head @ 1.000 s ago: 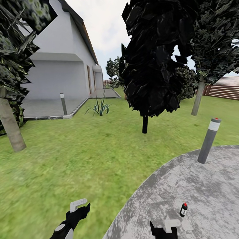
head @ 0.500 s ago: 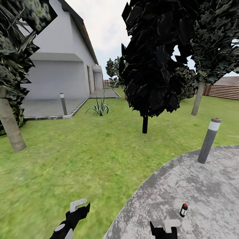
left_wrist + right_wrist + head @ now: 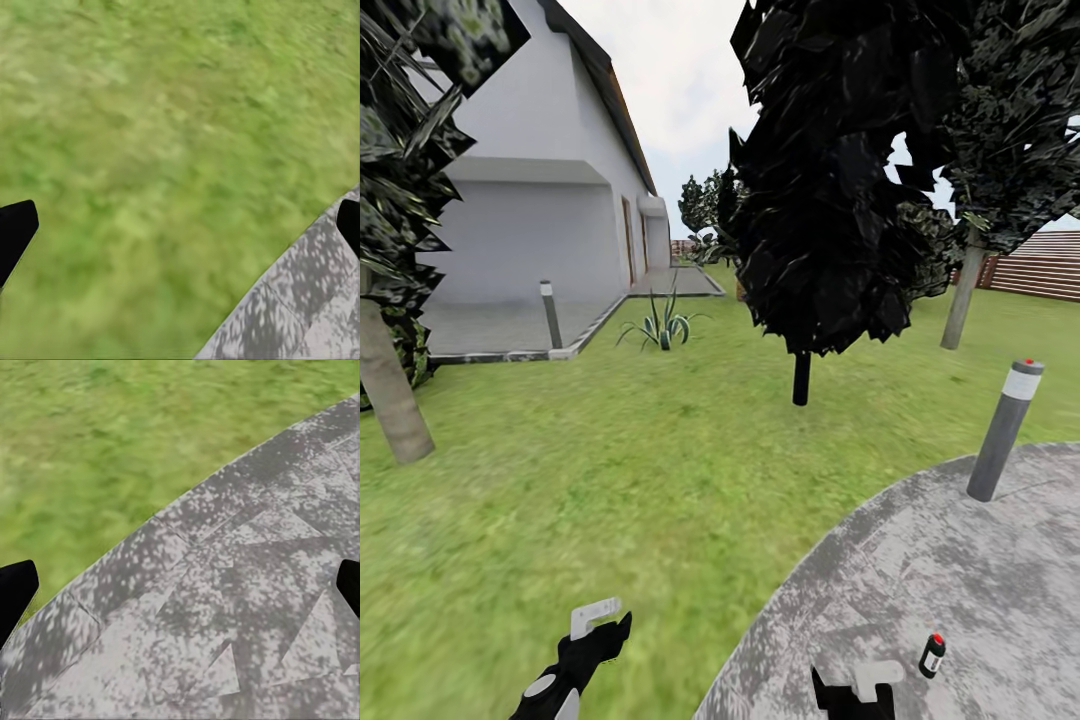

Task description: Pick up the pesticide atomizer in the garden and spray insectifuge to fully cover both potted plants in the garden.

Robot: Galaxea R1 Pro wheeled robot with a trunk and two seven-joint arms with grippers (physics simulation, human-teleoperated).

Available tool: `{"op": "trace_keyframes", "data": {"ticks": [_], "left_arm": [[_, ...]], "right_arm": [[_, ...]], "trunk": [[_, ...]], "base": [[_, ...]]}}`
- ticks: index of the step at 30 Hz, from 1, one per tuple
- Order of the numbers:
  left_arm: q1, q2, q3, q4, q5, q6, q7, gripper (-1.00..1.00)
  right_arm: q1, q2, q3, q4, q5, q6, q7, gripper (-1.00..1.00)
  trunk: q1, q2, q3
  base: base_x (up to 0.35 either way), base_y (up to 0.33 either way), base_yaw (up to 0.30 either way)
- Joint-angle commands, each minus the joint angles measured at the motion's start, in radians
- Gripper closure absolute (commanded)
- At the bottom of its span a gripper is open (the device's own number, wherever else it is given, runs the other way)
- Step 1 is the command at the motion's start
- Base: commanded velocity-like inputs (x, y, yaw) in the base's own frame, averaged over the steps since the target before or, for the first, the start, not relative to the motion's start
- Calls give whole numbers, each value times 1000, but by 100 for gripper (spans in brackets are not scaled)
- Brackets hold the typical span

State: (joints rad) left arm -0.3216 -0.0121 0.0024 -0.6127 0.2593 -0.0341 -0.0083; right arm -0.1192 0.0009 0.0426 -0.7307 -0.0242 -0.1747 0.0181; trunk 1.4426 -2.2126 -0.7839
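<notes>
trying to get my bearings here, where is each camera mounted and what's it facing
Head view: on the robot's head, facing forward and down over the lawn, grey paving, atomizer and white house; left gripper and right gripper show at the bottom.
Left wrist view: near the left gripper, facing down at grass; dark fingertips at the edges.
Right wrist view: near the right gripper, facing down at paving.
Shared: both wrist views catch the grass-paving edge.

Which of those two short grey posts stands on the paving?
The red-capped post at right, standing on the grey round paving. The other post stands by the white house.
</notes>
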Motion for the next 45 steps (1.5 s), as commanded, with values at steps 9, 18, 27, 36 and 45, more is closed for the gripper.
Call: {"op": "trace_keyframes", "data": {"ticks": [9,18,27,36,45], "left_arm": [[-1,0,0,1,8,-3,-1,-100],[-1,0,0,1,8,-3,-1,-100],[-1,0,1,1,9,-2,-1,-100],[-1,0,1,1,9,-2,-1,-100],[-1,0,1,1,9,-3,-1,-100]], "right_arm": [[0,1,0,1,-3,-3,2,-100],[0,19,-1,-1,-2,-2,2,-100],[1,26,-1,-1,-2,-2,2,-100],[1,27,-1,-1,-2,-2,2,-100],[0,26,-3,3,-3,-3,0,-100]], "trunk": [[0,0,-1],[0,0,-1],[0,0,1],[0,0,5],[0,0,5]], "base": [[165,66,0],[14,5,-83],[1,0,-246],[36,37,-265],[130,256,-63]]}}
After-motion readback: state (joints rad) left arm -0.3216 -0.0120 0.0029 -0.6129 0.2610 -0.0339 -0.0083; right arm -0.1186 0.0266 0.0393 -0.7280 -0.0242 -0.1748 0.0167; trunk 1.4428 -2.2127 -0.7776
